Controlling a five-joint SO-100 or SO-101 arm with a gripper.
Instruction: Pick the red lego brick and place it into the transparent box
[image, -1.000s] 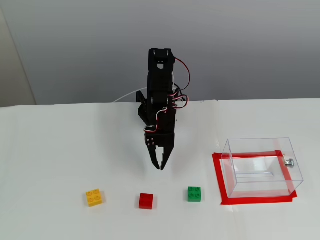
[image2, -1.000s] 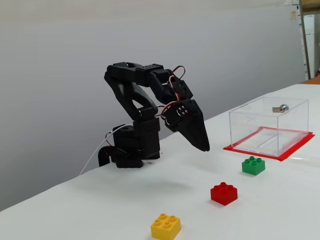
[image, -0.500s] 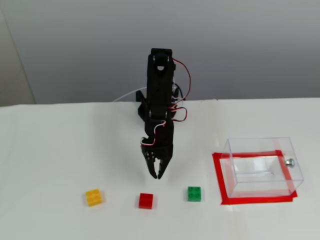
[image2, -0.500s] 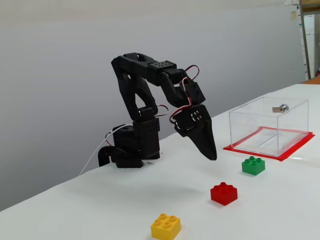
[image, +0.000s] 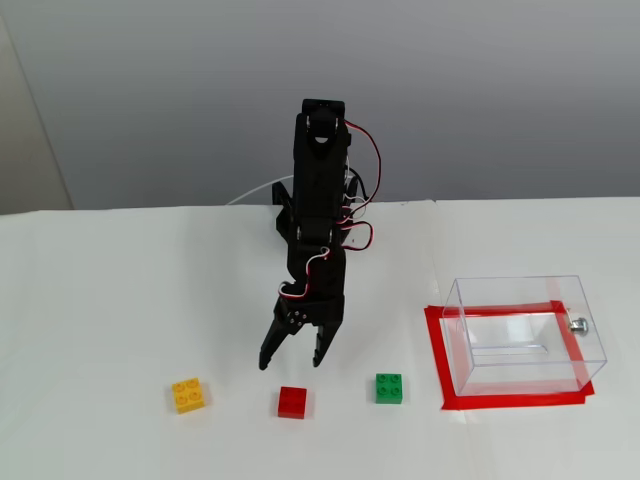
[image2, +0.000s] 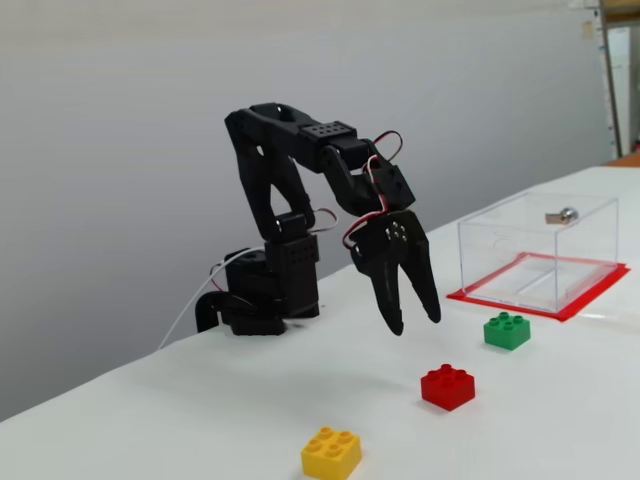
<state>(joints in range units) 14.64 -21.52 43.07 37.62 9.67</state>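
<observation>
The red lego brick (image: 293, 402) (image2: 447, 386) lies on the white table between a yellow and a green brick. My black gripper (image: 290, 360) (image2: 413, 322) hangs open just behind and above it, fingers spread and pointing down, with nothing between them. The transparent box (image: 524, 333) (image2: 536, 252) stands to the right in both fixed views, on a rectangle of red tape, with a small silver knob (image: 578, 324) on its side. It looks empty.
A yellow brick (image: 189, 393) (image2: 331, 453) lies left of the red one and a green brick (image: 389, 388) (image2: 507, 330) right of it, toward the box. The arm's base (image2: 258, 295) sits at the back of the table by a grey wall.
The arm has reached forward and down toward the red brick, and the gripper has gone from shut to open.
</observation>
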